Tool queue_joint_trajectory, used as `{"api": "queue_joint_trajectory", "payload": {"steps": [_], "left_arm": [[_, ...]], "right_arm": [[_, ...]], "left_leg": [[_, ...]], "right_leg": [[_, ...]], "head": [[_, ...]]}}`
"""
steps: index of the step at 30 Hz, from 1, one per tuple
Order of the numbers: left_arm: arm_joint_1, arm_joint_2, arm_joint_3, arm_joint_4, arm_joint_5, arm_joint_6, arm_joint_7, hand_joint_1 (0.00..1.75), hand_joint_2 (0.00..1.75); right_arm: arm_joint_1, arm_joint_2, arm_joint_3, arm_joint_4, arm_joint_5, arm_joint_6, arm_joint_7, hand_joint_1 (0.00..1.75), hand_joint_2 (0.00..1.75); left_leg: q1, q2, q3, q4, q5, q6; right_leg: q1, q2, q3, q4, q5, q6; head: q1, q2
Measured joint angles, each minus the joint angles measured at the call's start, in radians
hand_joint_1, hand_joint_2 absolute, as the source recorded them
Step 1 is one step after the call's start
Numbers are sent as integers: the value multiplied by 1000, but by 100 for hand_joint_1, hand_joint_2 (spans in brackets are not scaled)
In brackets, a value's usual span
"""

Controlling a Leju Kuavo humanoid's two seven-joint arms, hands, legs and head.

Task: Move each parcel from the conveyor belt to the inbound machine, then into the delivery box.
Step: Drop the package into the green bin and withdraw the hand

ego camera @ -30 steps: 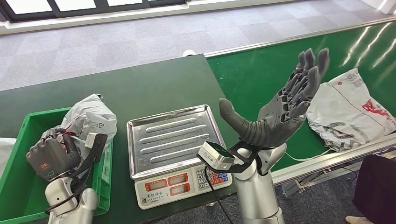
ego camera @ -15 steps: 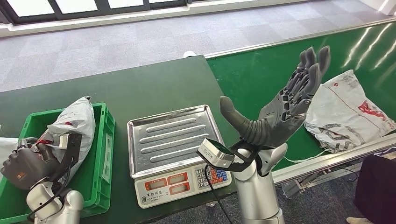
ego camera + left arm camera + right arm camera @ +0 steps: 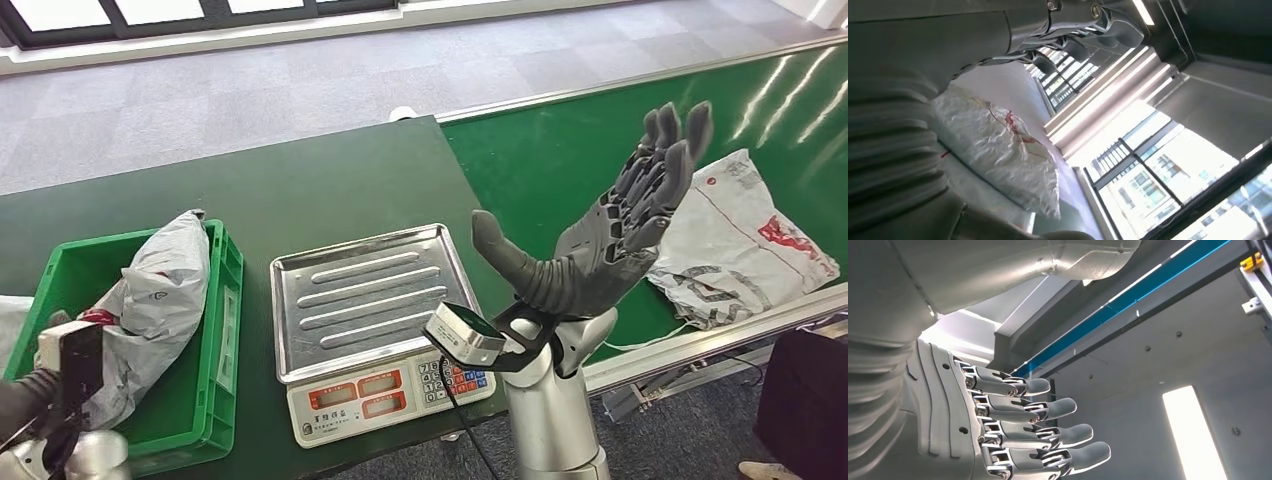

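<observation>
A grey parcel (image 3: 155, 300) lies in the green delivery box (image 3: 228, 330) at the left; the left wrist view shows the parcel (image 3: 998, 150) as crinkled white plastic with red marks. My left hand (image 3: 25, 400) sits low at the box's near corner, off the parcel, its fingers (image 3: 1068, 47) holding nothing. The inbound scale's steel tray (image 3: 365, 295) is bare. My right hand (image 3: 600, 240) is raised palm up with fingers (image 3: 1048, 410) spread, over the belt's near edge. A white parcel (image 3: 745, 240) lies on the green conveyor belt (image 3: 540, 160), just right of that hand.
The scale's display and keypad (image 3: 390, 390) face me at the table's front edge. A dark green table (image 3: 250, 190) carries the box and scale and butts against the belt. Grey carpet lies beyond.
My left hand has let go of the grey parcel and drawn back down and left, leaving the parcel lying in the box. The right hand has hardly moved. The white parcel drifted slightly on the belt.
</observation>
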Motion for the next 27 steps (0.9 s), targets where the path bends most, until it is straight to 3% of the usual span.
{"api": "queue_joint_trajectory", "payload": {"steps": [3,10,17,21,24,27], "left_arm": [[-9,-13,62,-31,80,0,-92,0,0],[-28,-27,130,-49,197,0,-201,0,0],[-30,-31,141,-67,273,0,-224,0,0],[-28,-33,129,-86,346,0,-226,0,175],[-17,-33,58,-101,450,-6,-226,0,175],[1,-18,-97,-98,589,-41,-227,0,175]], "right_arm": [[0,0,0,0,-4,0,-4,0,175],[-1,0,0,2,-4,0,-3,0,175],[-1,0,0,8,-4,0,-2,0,175],[-2,0,0,11,5,0,5,0,175],[-3,0,-2,20,61,0,52,0,175],[-10,0,-16,56,169,0,132,0,175]], "left_leg": [[0,-1,0,0,0,0],[0,-1,-1,0,0,0],[0,-1,-1,0,0,0],[0,-1,-1,0,0,0],[0,-1,-1,0,0,0],[0,-2,-2,0,0,0]], "right_leg": [[0,-1,0,0,0,0],[1,-1,0,0,-1,0],[0,-1,0,0,-1,0],[0,-1,-1,0,-1,0],[0,-2,-1,0,-1,0],[0,-3,0,0,0,0]], "head": [[0,0],[0,0],[0,0],[0,0],[0,0],[0,0]]}}
